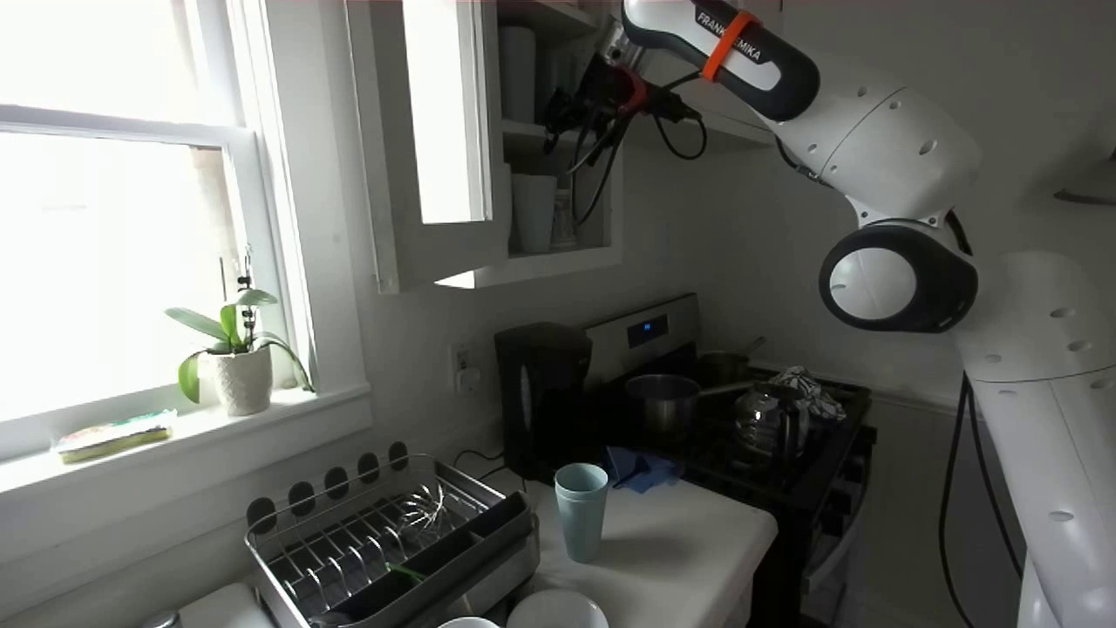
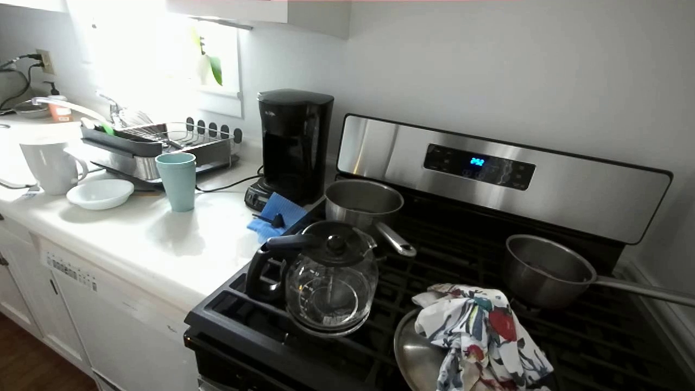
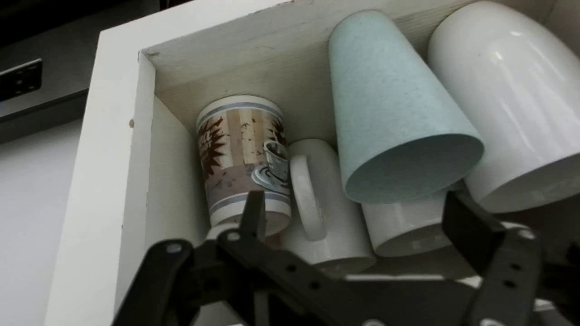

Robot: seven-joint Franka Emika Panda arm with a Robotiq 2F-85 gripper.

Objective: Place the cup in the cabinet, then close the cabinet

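The cup [image 3: 394,99], pale whitish-blue, stands upright on the lower shelf of the white cabinet [image 3: 113,113]. In an exterior view the cup [image 1: 534,214] shows just inside the cabinet [image 1: 554,268], whose glass-paned door [image 1: 375,148] is swung open. My gripper [image 3: 358,206] is open in front of that shelf, nothing held. Its spread fingers [image 3: 471,226] are apart from the cup, whose rim lies just beyond the gap. In an exterior view the gripper [image 1: 568,139] is near the middle shelf edge. A darker teal-blue cup [image 1: 581,515] stands on the counter.
Beside the cup are a printed mug [image 3: 244,158], a white mug [image 3: 331,203] and a large white vessel [image 3: 507,90]. Below are a dish rack [image 1: 392,532], a coffee maker [image 1: 540,384] and a stove with pots [image 2: 364,203] and a glass carafe [image 2: 331,288].
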